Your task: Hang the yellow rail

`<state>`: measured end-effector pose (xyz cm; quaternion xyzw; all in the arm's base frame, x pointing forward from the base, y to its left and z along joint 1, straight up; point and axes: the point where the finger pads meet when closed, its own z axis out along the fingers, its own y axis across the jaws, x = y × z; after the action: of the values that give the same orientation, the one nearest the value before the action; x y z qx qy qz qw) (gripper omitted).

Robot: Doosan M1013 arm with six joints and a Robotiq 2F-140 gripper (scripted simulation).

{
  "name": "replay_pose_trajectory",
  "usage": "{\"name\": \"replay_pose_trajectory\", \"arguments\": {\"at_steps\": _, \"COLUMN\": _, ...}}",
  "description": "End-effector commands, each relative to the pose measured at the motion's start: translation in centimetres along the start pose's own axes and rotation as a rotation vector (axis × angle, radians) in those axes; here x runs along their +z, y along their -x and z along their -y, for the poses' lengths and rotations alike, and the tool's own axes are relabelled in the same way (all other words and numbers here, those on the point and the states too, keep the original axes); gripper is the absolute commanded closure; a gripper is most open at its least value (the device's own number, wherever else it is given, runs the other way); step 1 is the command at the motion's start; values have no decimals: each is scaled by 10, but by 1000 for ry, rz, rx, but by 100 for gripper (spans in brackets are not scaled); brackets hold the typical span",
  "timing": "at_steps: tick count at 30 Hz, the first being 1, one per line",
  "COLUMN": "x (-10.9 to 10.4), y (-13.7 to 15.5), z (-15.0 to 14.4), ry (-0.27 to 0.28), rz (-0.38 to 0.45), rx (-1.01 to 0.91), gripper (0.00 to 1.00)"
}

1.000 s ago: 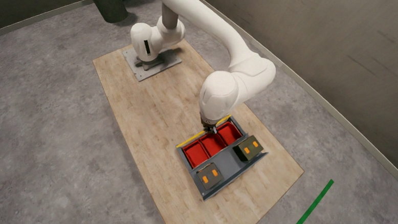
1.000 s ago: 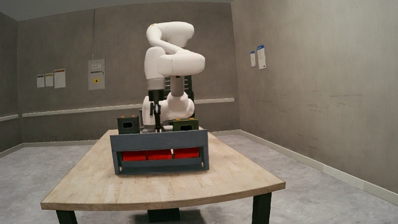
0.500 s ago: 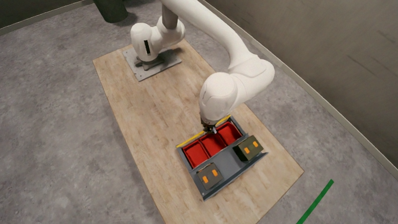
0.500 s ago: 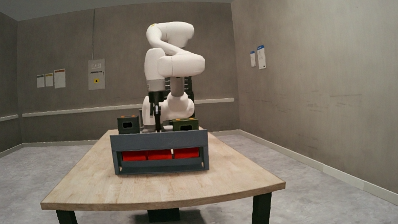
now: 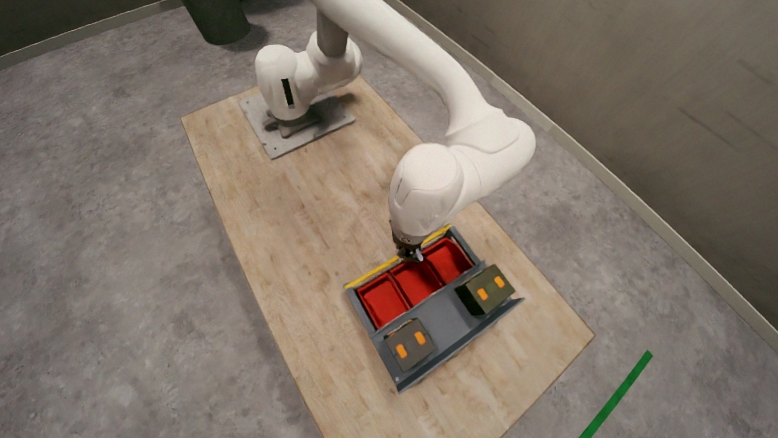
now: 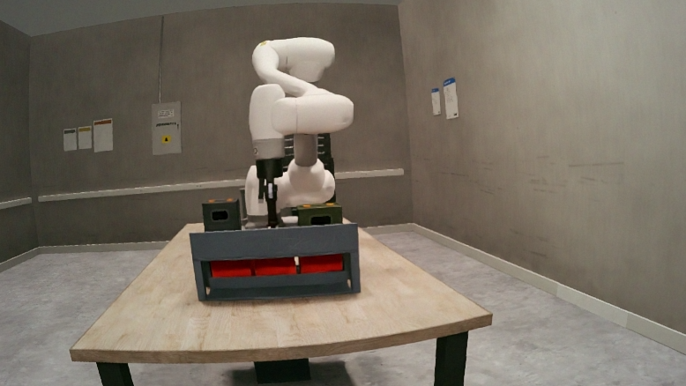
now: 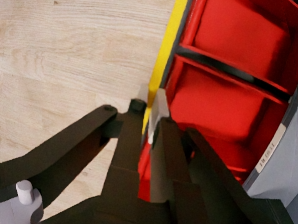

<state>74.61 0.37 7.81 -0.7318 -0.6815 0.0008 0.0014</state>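
Note:
The yellow rail (image 5: 375,270) runs along the arm-side edge of the grey rack, just in front of the three red bins (image 5: 416,280). My gripper (image 5: 409,253) points straight down over the rail's middle and is shut on it. In the wrist view the rail (image 7: 174,36) runs from the top edge down between my fingertips (image 7: 152,112), with the red bins (image 7: 226,56) right beside it. The two hooks and their end plates are hidden under the rail and my arm. In the exterior view my gripper (image 6: 272,211) dips behind the rack and the rail is hidden.
The grey rack (image 5: 435,315) also holds two dark green boxes with orange marks (image 5: 484,289) (image 5: 409,343) on its far shelf. The arm's base plate (image 5: 296,122) sits at the table's other end. The table edge lies close behind the rack.

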Motion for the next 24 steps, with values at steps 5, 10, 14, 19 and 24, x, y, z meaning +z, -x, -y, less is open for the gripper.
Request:
{"name": "replay_pose_trajectory", "arguments": {"at_steps": 5, "x": 0, "y": 0, "z": 0, "ry": 0, "rz": 0, "rx": 0, "gripper": 90}}
{"name": "replay_pose_trajectory", "arguments": {"at_steps": 10, "x": 1, "y": 0, "z": 0, "ry": 0, "rz": 0, "rx": 0, "gripper": 90}}
{"name": "replay_pose_trajectory", "arguments": {"at_steps": 14, "x": 2, "y": 0, "z": 0, "ry": 0, "rz": 0, "rx": 0, "gripper": 90}}
{"name": "replay_pose_trajectory", "arguments": {"at_steps": 19, "x": 2, "y": 0, "z": 0, "ry": 0, "rz": 0, "rx": 0, "gripper": 90}}
{"name": "replay_pose_trajectory", "arguments": {"at_steps": 24, "x": 2, "y": 0, "z": 0, "ry": 0, "rz": 0, "rx": 0, "gripper": 90}}
